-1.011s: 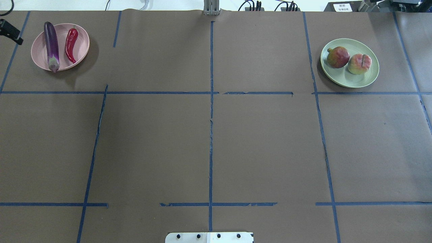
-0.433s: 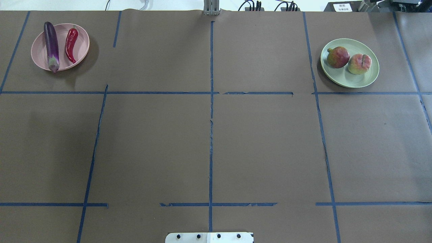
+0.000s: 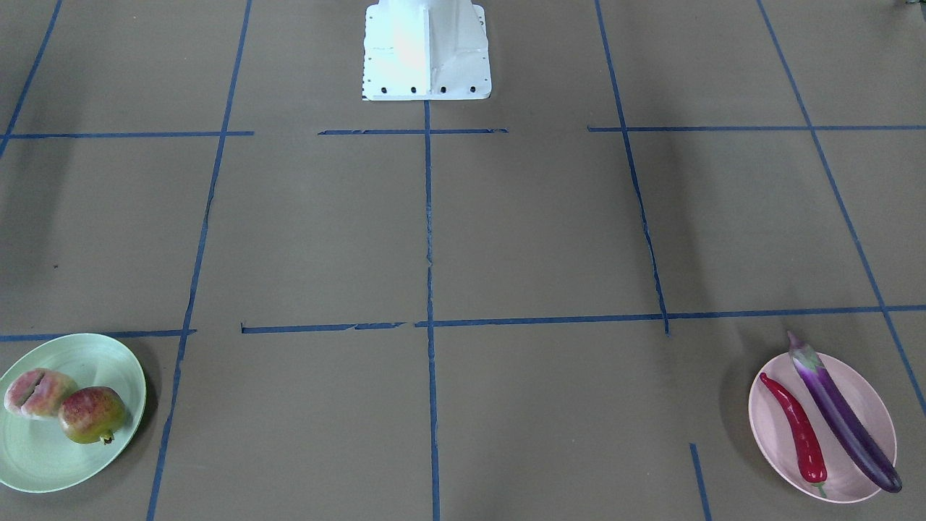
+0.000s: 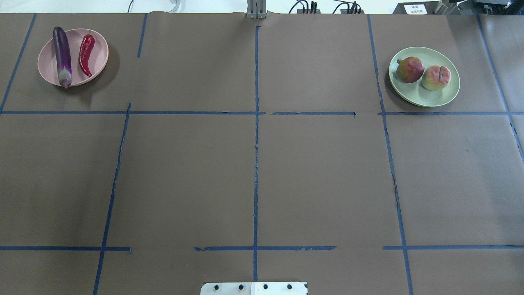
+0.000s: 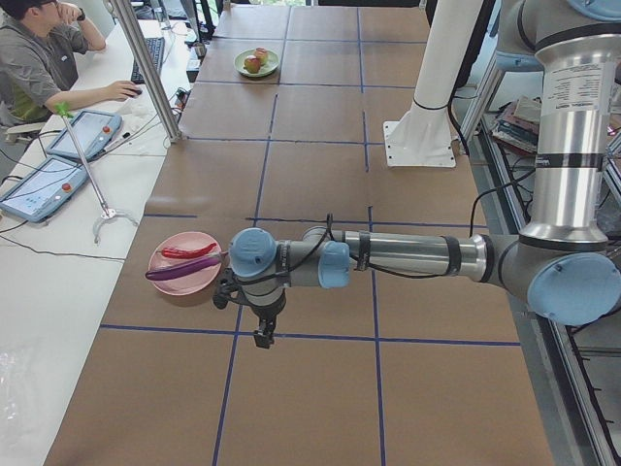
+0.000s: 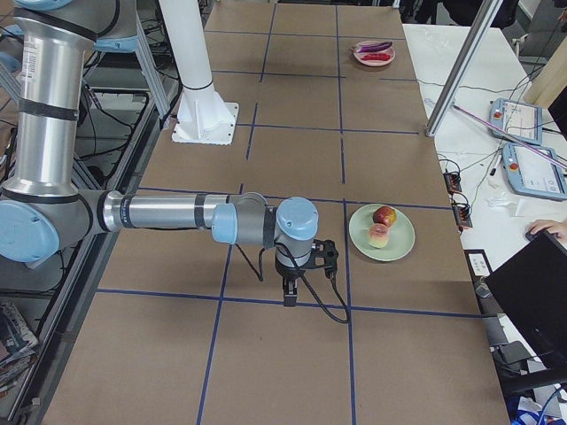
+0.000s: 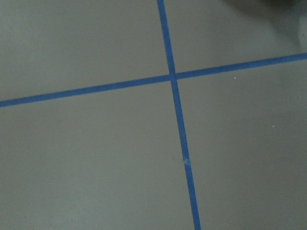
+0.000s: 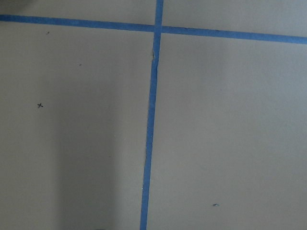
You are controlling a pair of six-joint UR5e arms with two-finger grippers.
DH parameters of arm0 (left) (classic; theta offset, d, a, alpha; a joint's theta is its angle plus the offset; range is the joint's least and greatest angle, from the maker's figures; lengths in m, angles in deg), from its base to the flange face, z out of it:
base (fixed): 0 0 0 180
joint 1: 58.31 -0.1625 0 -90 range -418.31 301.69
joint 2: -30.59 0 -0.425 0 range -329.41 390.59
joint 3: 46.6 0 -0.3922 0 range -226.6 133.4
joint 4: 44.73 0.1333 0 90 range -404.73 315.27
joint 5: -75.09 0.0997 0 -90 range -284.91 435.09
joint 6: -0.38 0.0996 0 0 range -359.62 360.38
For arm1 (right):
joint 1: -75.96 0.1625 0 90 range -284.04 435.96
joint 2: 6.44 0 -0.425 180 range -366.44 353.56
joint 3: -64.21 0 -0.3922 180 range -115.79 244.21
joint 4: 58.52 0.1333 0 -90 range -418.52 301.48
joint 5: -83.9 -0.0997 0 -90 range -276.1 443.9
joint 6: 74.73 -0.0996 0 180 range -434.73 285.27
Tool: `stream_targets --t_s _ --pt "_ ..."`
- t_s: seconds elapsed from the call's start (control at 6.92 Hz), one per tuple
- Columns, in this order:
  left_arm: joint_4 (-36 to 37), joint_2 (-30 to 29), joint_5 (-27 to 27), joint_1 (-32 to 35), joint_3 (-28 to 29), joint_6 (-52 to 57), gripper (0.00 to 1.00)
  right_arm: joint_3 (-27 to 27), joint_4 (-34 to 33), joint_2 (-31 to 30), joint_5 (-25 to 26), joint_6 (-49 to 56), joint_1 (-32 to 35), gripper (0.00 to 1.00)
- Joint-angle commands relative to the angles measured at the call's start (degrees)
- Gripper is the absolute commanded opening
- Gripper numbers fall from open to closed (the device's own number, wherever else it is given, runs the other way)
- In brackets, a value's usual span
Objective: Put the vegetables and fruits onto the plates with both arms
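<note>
The purple eggplant (image 4: 62,55) and the red chili pepper (image 4: 86,55) lie side by side on the pink plate (image 4: 98,53) at the far left. The pomegranate (image 4: 409,69) and the peach (image 4: 436,78) sit on the green plate (image 4: 425,97) at the far right. Both arms are out of the overhead and front views. The left gripper (image 5: 263,335) hangs over bare table just beside the pink plate (image 5: 170,282). The right gripper (image 6: 289,297) hangs over bare table a short way from the green plate (image 6: 399,243). I cannot tell whether either is open or shut. The wrist views show only brown paper and blue tape.
The white base block (image 4: 254,288) sits at the near edge. Blue tape lines (image 4: 256,143) divide the brown table cover. A metal post (image 4: 256,10) and cables stand at the far edge. An operator (image 5: 39,68) and tablets (image 5: 44,184) are beyond that edge.
The black tip of the left gripper that showed at the overhead view's left edge beside the pink plate has gone out of that view. The food and plates have not moved.
</note>
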Motion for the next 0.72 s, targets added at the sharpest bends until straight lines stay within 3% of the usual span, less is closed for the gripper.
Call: stream_targets --t_s 0.0,0.14,0.58 --pt "-0.2 3.3 0.4 0.4 -4.5 0.0 1.0 -0.3 -0.5 -0.4 -0.1 0.4 0.2 1.0" --pt "0.5 4.7 0.6 0.4 -7.3 0.2 1.0 -0.3 -0.4 -0.4 -0.1 0.3 0.2 1.0" --pt "0.0 5.6 0.7 0.2 -7.1 0.0 1.0 0.0 -0.3 -0.4 -0.2 0.3 0.1 1.0"
